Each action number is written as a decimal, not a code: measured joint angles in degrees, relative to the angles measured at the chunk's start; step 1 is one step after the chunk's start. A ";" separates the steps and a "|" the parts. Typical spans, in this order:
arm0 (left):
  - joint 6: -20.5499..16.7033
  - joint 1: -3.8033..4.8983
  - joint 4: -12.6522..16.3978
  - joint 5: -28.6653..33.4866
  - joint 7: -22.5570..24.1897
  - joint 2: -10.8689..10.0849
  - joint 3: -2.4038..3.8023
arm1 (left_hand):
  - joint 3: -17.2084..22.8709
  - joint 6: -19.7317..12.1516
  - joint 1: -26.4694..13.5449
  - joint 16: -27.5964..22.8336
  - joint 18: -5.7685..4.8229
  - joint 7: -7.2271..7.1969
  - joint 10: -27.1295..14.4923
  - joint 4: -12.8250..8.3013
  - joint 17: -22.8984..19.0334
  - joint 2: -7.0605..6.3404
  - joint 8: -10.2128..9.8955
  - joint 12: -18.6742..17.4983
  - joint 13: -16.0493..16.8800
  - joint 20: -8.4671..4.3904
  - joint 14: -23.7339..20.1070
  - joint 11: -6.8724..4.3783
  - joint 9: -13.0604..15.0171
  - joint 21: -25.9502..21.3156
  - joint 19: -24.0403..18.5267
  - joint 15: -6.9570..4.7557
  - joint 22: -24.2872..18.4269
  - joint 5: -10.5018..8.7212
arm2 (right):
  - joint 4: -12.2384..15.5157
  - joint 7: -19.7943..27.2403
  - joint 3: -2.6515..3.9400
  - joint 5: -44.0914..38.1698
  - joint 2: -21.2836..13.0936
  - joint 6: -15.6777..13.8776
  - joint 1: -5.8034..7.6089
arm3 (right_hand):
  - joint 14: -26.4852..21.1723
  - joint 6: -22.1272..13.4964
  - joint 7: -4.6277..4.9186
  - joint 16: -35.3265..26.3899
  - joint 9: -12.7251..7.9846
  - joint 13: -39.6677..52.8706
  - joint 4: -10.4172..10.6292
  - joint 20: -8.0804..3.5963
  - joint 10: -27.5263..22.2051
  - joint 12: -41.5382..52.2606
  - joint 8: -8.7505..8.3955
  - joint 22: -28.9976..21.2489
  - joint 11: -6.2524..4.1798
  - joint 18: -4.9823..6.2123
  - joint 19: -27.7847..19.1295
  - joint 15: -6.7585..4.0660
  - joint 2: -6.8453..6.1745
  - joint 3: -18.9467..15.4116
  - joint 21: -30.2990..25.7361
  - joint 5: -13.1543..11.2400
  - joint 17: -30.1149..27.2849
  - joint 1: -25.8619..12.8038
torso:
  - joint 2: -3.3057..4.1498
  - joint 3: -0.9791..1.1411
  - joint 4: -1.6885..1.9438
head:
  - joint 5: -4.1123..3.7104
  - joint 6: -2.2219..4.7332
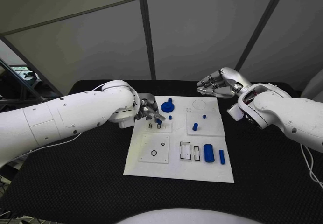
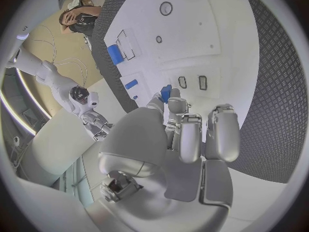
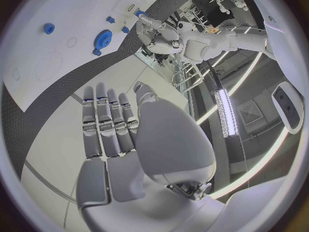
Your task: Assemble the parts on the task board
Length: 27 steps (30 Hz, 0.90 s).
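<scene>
The white task board (image 1: 176,168) lies in the middle of the black table. My left hand (image 1: 148,113) hovers over its far left part and pinches a small blue part (image 2: 166,93) at its fingertips, just above two small dark slots (image 2: 203,82); the part (image 1: 158,121) also shows in the head view. A blue gear (image 1: 167,106) stands beside that hand. A blue peg (image 1: 195,126) stands in the board's right half. A blue cylinder (image 1: 209,153) and a blue bar (image 1: 222,157) lie near the front. My right hand (image 1: 219,84) is raised beyond the board's far right corner, its fingers (image 3: 106,121) stretched out, holding nothing.
The black table (image 1: 80,177) surrounds the board with free room at the front and on both sides. Grey panel walls stand behind the table. The gear (image 3: 103,37) lies well away from the right hand.
</scene>
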 measured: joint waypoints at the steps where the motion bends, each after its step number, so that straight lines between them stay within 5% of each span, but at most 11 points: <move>1: -0.93 -0.10 0.68 -0.07 0.02 -0.57 0.00 | 1.03 0.00 -0.42 0.00 0.00 0.00 0.01 0.10 0.00 -0.42 0.02 0.28 0.14 0.00 0.00 0.00 0.32 0.00 0.00 0.00 0.00 0.00 | 0.00 0.00 0.00 0.00 -0.07 0.03 0.00 | 0.00 0.00 0.00 0.00 0.00 0.00 0.00 0.00 0.00 0.00 0.00 0.00 0.00 0.00 0.00 0.00 0.00 0.00 0.00 0.00 0.00 0.00 | -0.05 0.01 0.09 | -0.06 -0.08; 4: -3.10 -0.56 2.12 -0.36 0.03 -1.80 0.00 | 6.54 0.00 -2.40 0.00 0.01 0.00 0.31 0.11 0.00 -2.89 0.34 0.73 0.54 -0.11 0.00 -0.11 1.23 0.00 0.12 0.00 0.00 -0.01 | 0.00 -0.02 0.00 -0.01 -0.18 0.07 0.00 | 0.00 0.00 0.00 0.00 0.00 0.00 0.00 0.00 0.00 0.00 0.00 0.00 0.00 0.00 0.00 0.00 0.00 0.00 0.00 0.00 0.00 0.00 | -0.15 0.05 0.27 | -0.15 -0.19; 11: -7.44 -2.11 3.99 -1.47 -0.27 -3.02 -0.05 | 11.65 0.00 -4.33 0.00 0.01 0.00 0.69 -0.26 0.00 -4.94 0.57 1.12 0.98 -0.20 0.00 -0.13 2.20 0.00 0.21 0.00 -0.01 -0.02 | 0.06 -0.03 0.00 -0.02 -0.35 0.14 0.00 | 0.00 0.00 0.00 0.00 0.00 0.00 0.00 0.00 0.00 0.00 0.00 0.01 0.00 0.00 0.00 0.00 0.00 0.00 0.00 -0.01 -0.06 0.00 | -0.29 0.12 0.43 | -0.20 -0.40; 18: -9.98 -3.37 4.51 -3.16 -0.92 -3.05 -0.10 | 12.90 0.00 -4.83 0.00 0.01 0.01 0.70 -0.28 0.00 -5.44 0.75 1.12 0.98 -0.20 0.00 -0.13 2.62 0.00 0.21 0.00 -0.01 -0.03 | 0.11 -0.06 0.00 -0.02 -0.48 0.32 0.00 | 0.00 0.00 0.00 0.00 0.00 0.00 0.00 0.00 0.00 0.00 0.00 -0.05 0.00 0.00 0.00 0.00 0.00 0.00 -0.25 -0.02 -0.06 0.00 | -0.28 0.07 0.45 | -0.12 -0.42; 27: -11.34 -3.60 4.33 -5.14 -1.58 -2.33 -0.10 | 13.54 0.00 -5.13 0.00 0.01 0.01 0.79 -0.42 0.00 -5.74 0.75 1.12 1.07 -0.20 0.00 -0.06 2.70 0.00 0.20 0.00 -0.01 -0.12 | 0.10 -0.09 0.00 -0.03 -0.36 0.50 0.01 | 0.00 0.00 0.00 0.00 0.00 0.00 0.00 0.00 0.00 0.00 0.00 -0.05 0.00 0.00 0.00 0.00 0.00 0.00 -0.25 -0.02 -0.06 0.00 | -0.18 0.05 0.40 | -0.30 -0.44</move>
